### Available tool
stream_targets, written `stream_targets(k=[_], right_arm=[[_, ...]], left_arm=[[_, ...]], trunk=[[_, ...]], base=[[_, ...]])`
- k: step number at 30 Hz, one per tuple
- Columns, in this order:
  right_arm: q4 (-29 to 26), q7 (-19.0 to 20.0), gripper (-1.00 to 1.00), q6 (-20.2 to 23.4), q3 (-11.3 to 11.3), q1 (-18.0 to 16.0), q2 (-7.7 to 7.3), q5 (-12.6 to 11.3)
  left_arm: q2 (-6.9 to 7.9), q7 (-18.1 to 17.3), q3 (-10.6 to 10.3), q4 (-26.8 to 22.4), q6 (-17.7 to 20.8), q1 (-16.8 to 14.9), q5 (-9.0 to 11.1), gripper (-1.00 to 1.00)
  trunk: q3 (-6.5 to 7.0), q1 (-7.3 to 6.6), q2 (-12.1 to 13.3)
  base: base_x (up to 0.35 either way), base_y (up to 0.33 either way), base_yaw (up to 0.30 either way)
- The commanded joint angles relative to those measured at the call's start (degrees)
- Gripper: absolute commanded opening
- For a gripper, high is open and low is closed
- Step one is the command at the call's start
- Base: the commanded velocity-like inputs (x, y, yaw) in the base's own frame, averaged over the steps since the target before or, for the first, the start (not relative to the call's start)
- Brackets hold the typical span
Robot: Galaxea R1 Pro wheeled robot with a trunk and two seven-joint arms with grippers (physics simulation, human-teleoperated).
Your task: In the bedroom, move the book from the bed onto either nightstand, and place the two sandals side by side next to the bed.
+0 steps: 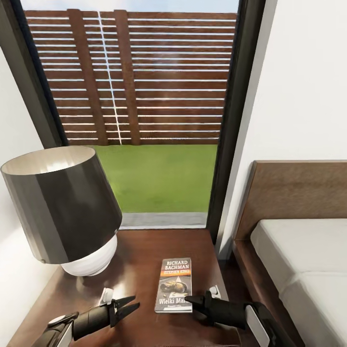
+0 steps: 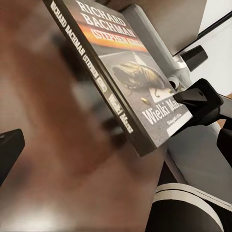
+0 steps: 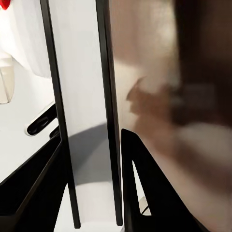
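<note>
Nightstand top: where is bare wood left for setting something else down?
On the nightstand, bare wood lies between the lamp and the book, and behind the book toward the window. The front edge is crowded by both end effectors: left, right.

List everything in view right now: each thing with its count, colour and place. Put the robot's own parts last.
book: one, dark cover with orange band and white lettering, held by the right gripper just above the nightstand, right of the lamp.
nightstand: one, glossy dark brown, below the window, left of the bed.
lamp: one, dark shade on white round base, on the nightstand's left part.
bed: one, light-grey mattress, brown frame and headboard, at the right.
window: one, dark frame, behind the nightstand; brown slatted fence and green grass outside.
left gripper: one, black, open, above the nightstand, left of the book.
right gripper: one, black, at the book's near right edge; the right wrist view shows the book's edge between its fingers.
</note>
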Motion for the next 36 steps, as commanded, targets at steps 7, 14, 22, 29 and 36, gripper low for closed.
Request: stream_targets(k=[7, 14, 22, 29, 36], right_arm=[[0.0, 0.3, -1.00, 0.2, -0.1, 0.0, 0.01, 0.2], [0.0, 0.3, -1.00, 0.1, -0.1, 0.0, 0.01, 0.2], [0.0, 0.3, -1.00, 0.2, -0.1, 0.0, 0.01, 0.1], [0.0, 0.3, -1.00, 0.2, -0.1, 0.0, 0.01, 0.1], [0.0, 0.3, -1.00, 0.2, -0.1, 0.0, 0.01, 0.1]], left_arm=[[0.00, -0.2, 0.0, 0.0, 0.6, 0.0, 0.1, 1.00], [0.00, -0.2, 0.0, 0.0, 0.6, 0.0, 0.1, 1.00], [0.00, -0.2, 0.0, 0.0, 0.6, 0.0, 0.1, 1.00], [0.00, -0.2, 0.0, 0.0, 0.6, 0.0, 0.1, 1.00], [-0.01, -0.2, 0.0, 0.0, 0.6, 0.0, 0.1, 1.00]], trunk=[[-0.72, 0.06, -0.1], [-0.72, 0.06, -0.1], [-0.72, 0.06, -0.1], [-1.82, 0.19, -0.1], [-1.82, 0.19, -0.1]], base=[[0.000, 0.000, 0.000], [0.000, 0.000, 0.000], [0.000, 0.000, 0.000], [0.000, 0.000, 0.000], [0.000, 0.000, 0.000]])
